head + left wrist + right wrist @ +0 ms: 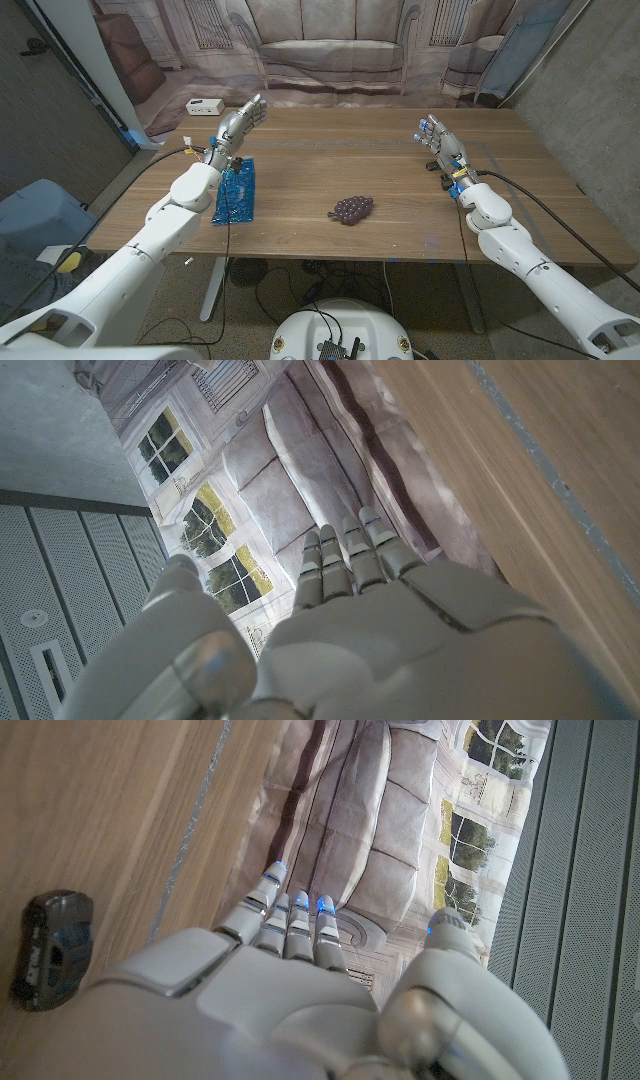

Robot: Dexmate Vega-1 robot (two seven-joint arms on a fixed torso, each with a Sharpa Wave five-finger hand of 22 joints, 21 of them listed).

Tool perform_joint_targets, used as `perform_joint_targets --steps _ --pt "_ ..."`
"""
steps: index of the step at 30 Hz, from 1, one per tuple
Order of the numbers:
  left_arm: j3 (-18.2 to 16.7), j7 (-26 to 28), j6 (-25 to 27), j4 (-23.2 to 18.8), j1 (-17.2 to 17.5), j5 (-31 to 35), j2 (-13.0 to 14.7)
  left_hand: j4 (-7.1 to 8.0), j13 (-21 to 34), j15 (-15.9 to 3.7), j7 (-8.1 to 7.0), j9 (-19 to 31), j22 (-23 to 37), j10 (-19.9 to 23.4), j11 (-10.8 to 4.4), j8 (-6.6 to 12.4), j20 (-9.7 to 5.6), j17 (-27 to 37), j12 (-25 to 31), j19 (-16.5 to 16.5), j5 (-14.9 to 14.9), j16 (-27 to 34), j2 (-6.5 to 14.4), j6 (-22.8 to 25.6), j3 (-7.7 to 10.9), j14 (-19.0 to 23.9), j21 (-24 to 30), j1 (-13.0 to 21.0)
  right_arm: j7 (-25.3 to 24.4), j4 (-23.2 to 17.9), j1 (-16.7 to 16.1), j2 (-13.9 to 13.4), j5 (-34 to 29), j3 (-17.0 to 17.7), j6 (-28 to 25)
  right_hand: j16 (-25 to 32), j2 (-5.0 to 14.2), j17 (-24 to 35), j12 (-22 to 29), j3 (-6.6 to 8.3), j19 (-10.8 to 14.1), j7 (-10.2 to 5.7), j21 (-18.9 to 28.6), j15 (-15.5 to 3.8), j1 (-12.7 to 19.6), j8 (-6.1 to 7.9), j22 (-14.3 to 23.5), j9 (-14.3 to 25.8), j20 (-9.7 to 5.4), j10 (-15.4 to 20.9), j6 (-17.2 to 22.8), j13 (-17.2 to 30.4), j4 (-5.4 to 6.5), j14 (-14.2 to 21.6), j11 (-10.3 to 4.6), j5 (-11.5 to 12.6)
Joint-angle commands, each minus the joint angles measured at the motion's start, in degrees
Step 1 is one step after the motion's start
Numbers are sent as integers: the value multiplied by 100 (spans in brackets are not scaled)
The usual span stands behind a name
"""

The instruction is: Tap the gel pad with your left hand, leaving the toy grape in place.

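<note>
Head view: left hand [238, 124] raised beyond gel pad [235, 191] (fingers spread, empty); right hand [440, 140] likewise.

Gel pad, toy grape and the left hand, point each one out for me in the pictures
gel pad [236, 192], head view, middle of its blue top face.
toy grape [352, 209], head view, centre of the purple cluster.
left hand [238, 126], head view, middle of the raised hand, fingers apart.

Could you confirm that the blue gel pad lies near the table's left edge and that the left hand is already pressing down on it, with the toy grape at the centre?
Not quite. The left hand is raised and open beyond the gel pad, not pressing on it, as the head view shows. The rest stands: the pad lies near the table's left edge and the toy grape sits near the centre.
</note>
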Motion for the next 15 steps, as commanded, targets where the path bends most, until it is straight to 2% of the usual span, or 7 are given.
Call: perform_joint_targets --steps 1,9,15 --pt "272 -616 -10 495 -440 -403 -219 -19 12 1 6 7 9 -59 -39 4 -76 13 -18 -20 -12 -15 -1 -103 -18 -56 -12 -49 498 277 118 -28 227 12 109 -26 -78 25 -13 -62 -97 -135 -30 1 -89 -36 15 14 23 -69 -207 13 18 -87 -31 -14" --pt "435 -745 42 699 -661 -360 -282 -25 11 -14 14 4 5 -96 -67 22 -134 11 -12 -50 -12 -13 -4 -151 -25 -100 -13 -57 632 411 207 11 244 -49 100 -42 -112 28 -21 -98 -138 23 -27 -38 -146 -8 15 11 -25 -141 -226 12 38 -162 -25 -11" --pt "569 -826 76 797 -781 -280 -314 -31 9 46 14 2 3 -237 -12 15 -108 11 -34 -169 -10 -27 2 -296 -30 -223 -34 -66 693 547 288 97 251 -86 157 -44 -110 27 -27 -100 -146 39 -25 -29 -149 -10 14 11 -27 -177 -261 12 39 -181 -2 -7"
